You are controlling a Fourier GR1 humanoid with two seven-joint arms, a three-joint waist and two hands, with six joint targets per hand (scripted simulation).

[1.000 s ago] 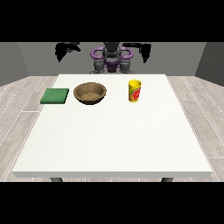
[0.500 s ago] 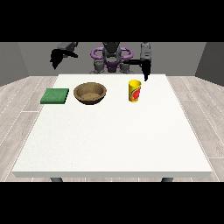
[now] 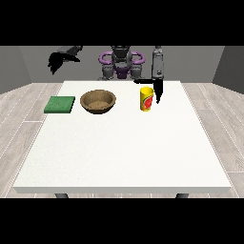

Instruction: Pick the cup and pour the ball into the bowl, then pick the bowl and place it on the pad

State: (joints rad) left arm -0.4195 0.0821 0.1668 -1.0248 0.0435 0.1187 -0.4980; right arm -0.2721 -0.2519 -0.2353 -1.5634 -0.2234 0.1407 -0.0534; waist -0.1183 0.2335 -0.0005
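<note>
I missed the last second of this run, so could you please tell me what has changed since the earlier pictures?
The robot hand at the view's right has come down from shoulder height to just beside the yellow cup, not yet holding it. The other robot hand stays raised at the view's left. Cup, bowl and green pad have not moved.

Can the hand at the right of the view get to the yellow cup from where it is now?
Probably yes: the hand at the view's right hangs just beside the cup, with nothing between them.
</note>
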